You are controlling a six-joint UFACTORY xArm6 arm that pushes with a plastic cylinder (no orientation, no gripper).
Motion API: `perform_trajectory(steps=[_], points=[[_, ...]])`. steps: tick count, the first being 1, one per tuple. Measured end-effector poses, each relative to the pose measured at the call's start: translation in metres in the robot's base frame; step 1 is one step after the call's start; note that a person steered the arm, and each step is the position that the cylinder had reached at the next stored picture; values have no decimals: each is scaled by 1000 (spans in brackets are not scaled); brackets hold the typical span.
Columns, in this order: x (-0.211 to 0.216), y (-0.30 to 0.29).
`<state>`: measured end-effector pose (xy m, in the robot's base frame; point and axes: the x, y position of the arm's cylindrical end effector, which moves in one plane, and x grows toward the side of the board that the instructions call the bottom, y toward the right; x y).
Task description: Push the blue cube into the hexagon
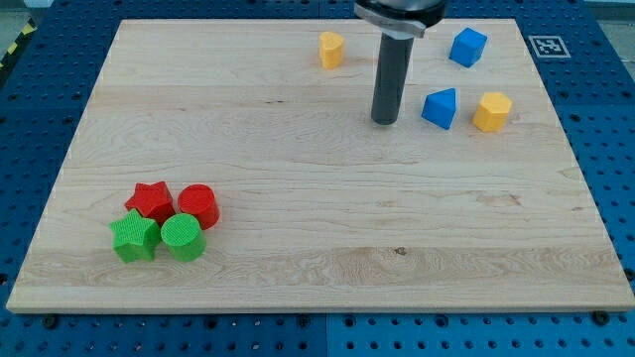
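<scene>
The tool, a straight dark rod, is seen descending from the view's top, its upper mount cut off by the frame edge; the tool's tip (384, 121) is set on the counter (317, 178) and holds nothing, being a plain rod without jaws. The blue cube (468, 47) is found near the view's top, to the upper right of the tip and well apart from it. A second blue block (441, 108), whose exact shape is hard to make out but appears wedge-like, is placed just to the view's right of the tip without touching it. The yellow hexagon (492, 111) is seen just beside that block on its right, below the blue cube. A smaller yellow block (331, 49), of uncertain shape, is located to the upper left of the rod. Towards the view's lower left a tight cluster is formed by a red star (150, 201), a red cylinder (197, 206), a green star (135, 236) and a green cylinder (184, 237). The counter is a pale wooden board laid on a blue perforated base (40, 99); a black-and-white marker (547, 45) is fixed at the upper right corner.
</scene>
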<state>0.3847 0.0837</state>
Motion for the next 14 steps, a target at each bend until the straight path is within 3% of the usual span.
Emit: perform_trajectory(steps=[3, 4, 6, 8, 9, 10, 11, 13, 14], points=[[-10, 71], [-11, 33], [-79, 3], [-174, 48], [-178, 117], [-126, 161], [-84, 169], [-159, 150], [-166, 116]])
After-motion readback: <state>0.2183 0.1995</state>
